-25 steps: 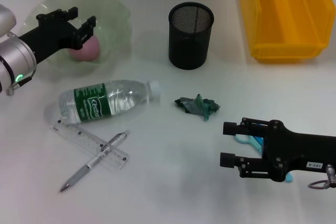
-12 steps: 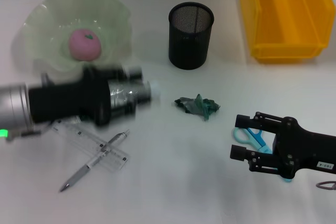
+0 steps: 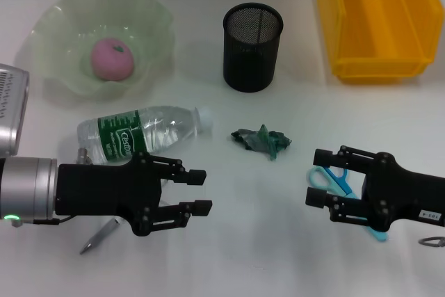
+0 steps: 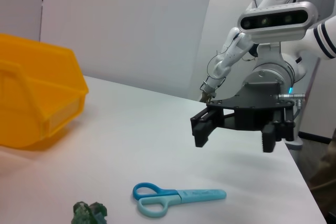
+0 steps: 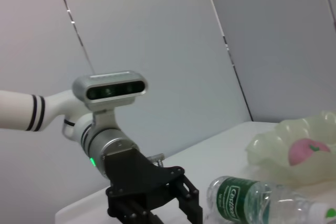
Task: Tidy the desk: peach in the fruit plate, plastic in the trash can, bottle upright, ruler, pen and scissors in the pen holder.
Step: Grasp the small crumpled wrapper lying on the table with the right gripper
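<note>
The pink peach [image 3: 112,59] lies in the pale green fruit plate [image 3: 69,12]. A clear bottle [image 3: 142,133] with a green label lies on its side. Just in front of it my left gripper [image 3: 201,191] hovers open, holding nothing. Its arm covers the ruler and most of the grey pen [image 3: 97,236]. Crumpled green plastic [image 3: 262,140] lies mid-table. The blue scissors [image 3: 332,180] lie flat, partly under my open right gripper [image 3: 313,177]. The left wrist view shows the scissors [image 4: 178,199] below the right gripper [image 4: 236,137]. The black mesh pen holder [image 3: 253,46] stands upright at the back.
A yellow bin [image 3: 379,19] stands at the back right, also seen as the yellow bin [image 4: 37,103] from the left wrist. The right wrist view shows the left gripper [image 5: 173,203], the bottle [image 5: 252,200] and the plate [image 5: 273,145] holding the peach [image 5: 307,150].
My left gripper left the plate, swept over the bottle and now sits low at the front over the ruler and pen. The right gripper shifted slightly, uncovering more of the scissors.
</note>
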Motion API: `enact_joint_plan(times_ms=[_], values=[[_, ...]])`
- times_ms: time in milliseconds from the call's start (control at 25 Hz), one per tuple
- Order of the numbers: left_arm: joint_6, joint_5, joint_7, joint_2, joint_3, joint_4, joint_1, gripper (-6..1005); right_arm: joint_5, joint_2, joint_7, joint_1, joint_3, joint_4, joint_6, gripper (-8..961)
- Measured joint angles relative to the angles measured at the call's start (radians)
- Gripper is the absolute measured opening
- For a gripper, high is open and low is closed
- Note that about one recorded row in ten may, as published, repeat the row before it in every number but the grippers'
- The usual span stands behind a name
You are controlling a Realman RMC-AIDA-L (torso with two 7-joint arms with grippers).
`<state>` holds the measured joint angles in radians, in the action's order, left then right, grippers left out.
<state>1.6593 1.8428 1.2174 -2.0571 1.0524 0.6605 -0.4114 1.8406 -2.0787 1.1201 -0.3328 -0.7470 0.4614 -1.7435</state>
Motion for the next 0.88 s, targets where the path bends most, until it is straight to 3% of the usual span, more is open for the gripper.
enact_joint_plan(times_ms=[120,320,480,520,760,880], values=[[-0.007,0.000,-0.001,-0.001,0.000,-0.002,-0.003,459,0.000,0.002,0.082,-0.009,0.004,0.033,0.027,744],[-0.026,0.000,-0.001,-0.007,0.001,-0.006,-0.008,451,0.016,0.001,0.345,-0.023,-0.003,0.290,0.031,743],[-0.035,0.000,-0.001,-0.008,0.006,-0.008,-0.009,451,0.116,0.006,0.571,-0.090,-0.001,0.459,0.053,743],[-0.036,0.000,-0.001,-0.008,0.007,-0.009,-0.009,451,0.179,0.009,0.650,-0.134,-0.003,0.501,0.071,743],[-0.036,-0.001,-0.001,-0.009,0.009,-0.011,-0.002,452,0.385,0.004,0.733,-0.259,-0.032,0.504,0.132,743],[-0.035,-0.001,-0.001,-0.011,0.009,-0.011,-0.001,452,0.464,0.001,0.774,-0.311,-0.116,0.488,0.177,743]])
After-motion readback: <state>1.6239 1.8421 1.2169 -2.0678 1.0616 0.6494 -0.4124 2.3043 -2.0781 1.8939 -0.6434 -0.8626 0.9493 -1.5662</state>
